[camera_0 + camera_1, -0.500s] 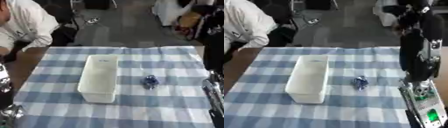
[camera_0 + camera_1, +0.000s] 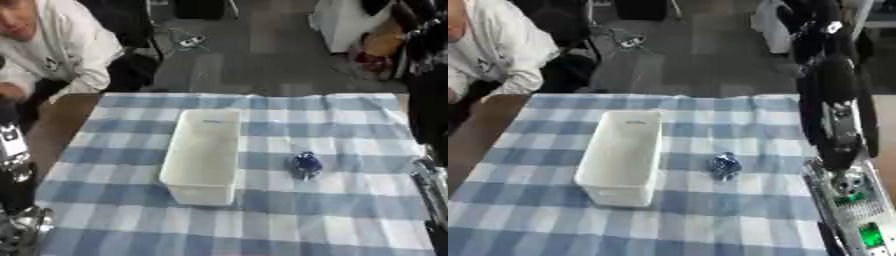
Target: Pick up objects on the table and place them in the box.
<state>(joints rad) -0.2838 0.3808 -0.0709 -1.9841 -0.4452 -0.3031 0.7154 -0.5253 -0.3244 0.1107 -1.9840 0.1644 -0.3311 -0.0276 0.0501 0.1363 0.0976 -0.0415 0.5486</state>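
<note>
A white oblong box stands open and empty on the blue-and-white checked cloth, left of centre with its long side running away from me. A small shiny blue object lies on the cloth just right of the box, apart from it. My right arm reaches up along the right edge, and its hand shows high at the right, well clear of the blue object. My left hand shows only as black and silver parts at the lower left corner, away from the box.
A strip of bare brown tabletop shows left of the cloth. The cloth's far edge meets grey floor with cables and dark furniture behind it.
</note>
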